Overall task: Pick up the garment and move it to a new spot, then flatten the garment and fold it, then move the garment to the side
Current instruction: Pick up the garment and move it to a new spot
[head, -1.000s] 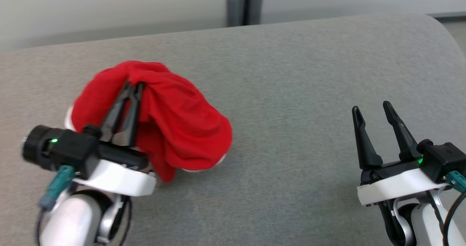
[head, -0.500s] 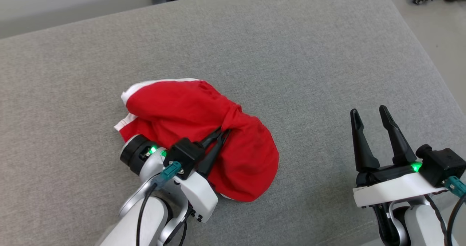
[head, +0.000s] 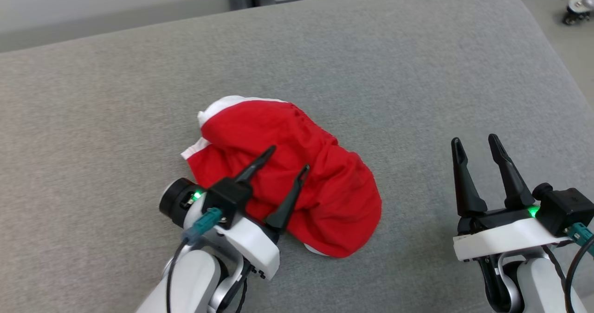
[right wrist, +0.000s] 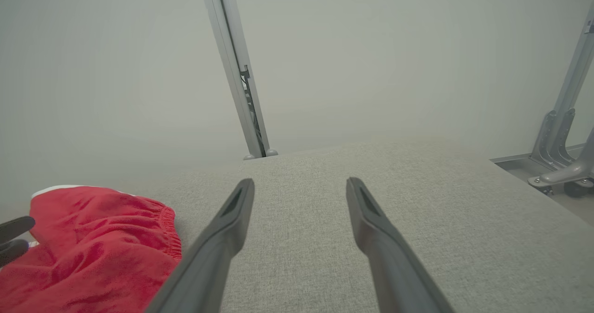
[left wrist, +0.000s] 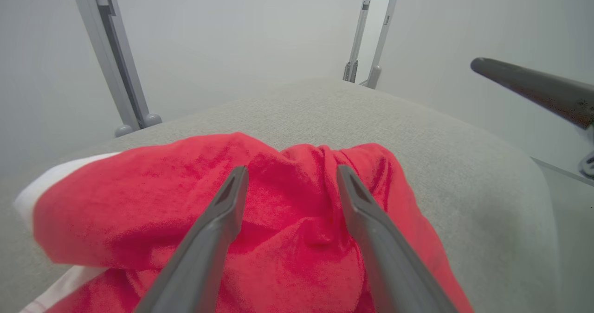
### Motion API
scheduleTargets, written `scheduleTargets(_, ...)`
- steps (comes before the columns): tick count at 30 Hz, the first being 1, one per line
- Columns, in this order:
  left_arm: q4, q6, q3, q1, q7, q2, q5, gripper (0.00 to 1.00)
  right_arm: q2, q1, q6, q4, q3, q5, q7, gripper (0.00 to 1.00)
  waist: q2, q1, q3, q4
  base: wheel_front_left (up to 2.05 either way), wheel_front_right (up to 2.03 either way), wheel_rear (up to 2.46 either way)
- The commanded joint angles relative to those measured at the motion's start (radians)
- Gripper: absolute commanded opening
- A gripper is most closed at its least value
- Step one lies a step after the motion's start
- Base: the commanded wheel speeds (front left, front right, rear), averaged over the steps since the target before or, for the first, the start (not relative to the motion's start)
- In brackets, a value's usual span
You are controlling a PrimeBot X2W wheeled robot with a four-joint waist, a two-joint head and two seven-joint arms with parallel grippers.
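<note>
One crumpled red garment (head: 325,201) just beneath the spread left end effector (head: 288,158)

Cushion (head: 441,81) bare beyond and right of garment (head: 334,197); left gripper (head: 288,157) hangs over garment's near side.

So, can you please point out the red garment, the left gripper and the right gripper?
red garment (head: 343,201), head view, on its bunched red cloth, right part.
left gripper (head: 287,159), head view, midway between its open fingertips.
right gripper (head: 474,139), head view, midway between its open fingertips.
</note>
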Motion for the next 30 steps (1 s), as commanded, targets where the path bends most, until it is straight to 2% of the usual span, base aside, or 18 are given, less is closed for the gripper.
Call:
scheduleTargets(1, -0.01, 0.016, 0.025, 0.022, -0.019, 0.005, -0.02, 1.0, -0.005, -0.004, 0.002, 0.003, -0.006, -0.012, 0.005, 1.0, 0.0, 0.0, -0.034, 0.043, 0.0, 0.0, 0.0)
scheduleTargets(3, -0.013, 0.027, 0.039, 0.026, -0.029, 0.007, -0.027, 1.0, -0.006, -0.002, 0.002, 0.003, -0.008, -0.016, 0.008, 1.0, 0.0, 0.0, -0.042, 0.055, 0.0, 0.0, 0.0)
scheduleTargets(8, -0.026, 0.078, 0.134, 0.062, -0.082, 0.02, -0.085, 1.0, -0.006, 0.013, 0.002, -0.008, -0.02, -0.03, 0.029, 1.0, 0.0, 0.0, -0.077, 0.112, 0.0, 0.0, 0.0)
scheduleTargets(13, -0.03, 0.109, 0.225, 0.091, -0.127, 0.049, -0.135, 1.0, -0.006, 0.027, 0.002, -0.012, -0.028, -0.045, 0.05, 1.0, 0.0, 0.0, -0.107, 0.155, 0.0, 0.0, 0.0)
scheduleTargets(22, -0.048, 0.118, 0.328, 0.227, -0.158, 0.126, -0.198, 1.0, -0.006, 0.076, 0.002, -0.022, -0.044, -0.084, 0.093, 1.0, 0.0, 0.0, -0.183, 0.216, 0.0, 0.0, 0.0)
scheduleTargets(30, -0.09, 0.14, 0.339, 0.335, -0.148, 0.155, -0.206, 1.0, -0.006, 0.137, 0.002, -0.032, -0.056, -0.105, 0.129, 1.0, 0.0, 0.0, -0.257, 0.231, 0.0, 0.0, 0.0)
